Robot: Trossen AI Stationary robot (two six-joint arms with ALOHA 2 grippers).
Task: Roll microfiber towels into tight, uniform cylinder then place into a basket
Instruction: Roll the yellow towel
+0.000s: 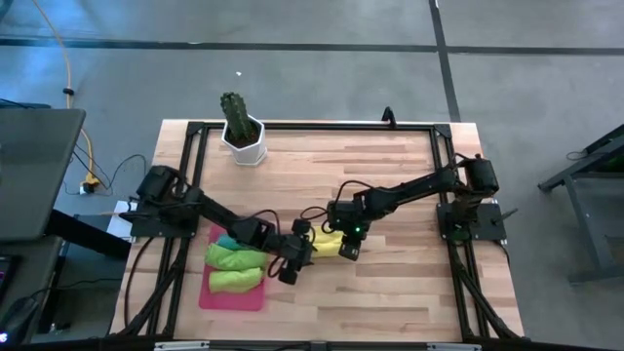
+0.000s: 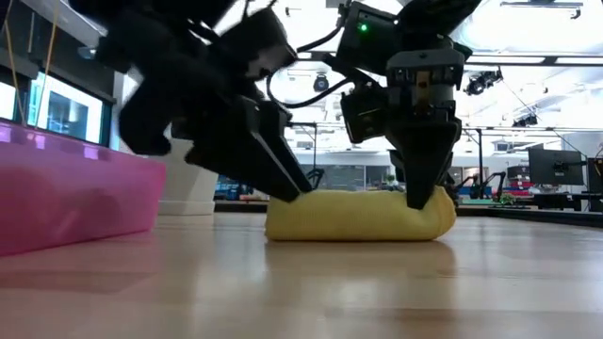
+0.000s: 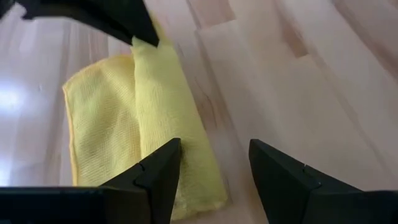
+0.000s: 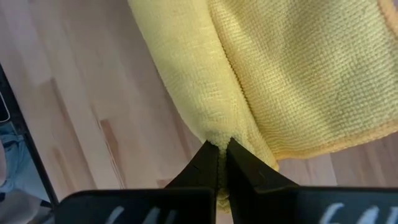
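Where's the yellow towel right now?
High view: the yellow towel lies on the table near its middle, right of the basket, between the left tool and the right tool, which pinches one end.

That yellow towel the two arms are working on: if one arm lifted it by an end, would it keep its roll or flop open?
The yellow towel would probably sag: it is soft knit cloth, and only part of it is rolled. The right gripper pinches a fold flat, so it likely squashes easily. The loose flat flap suggests it could unroll if lifted.
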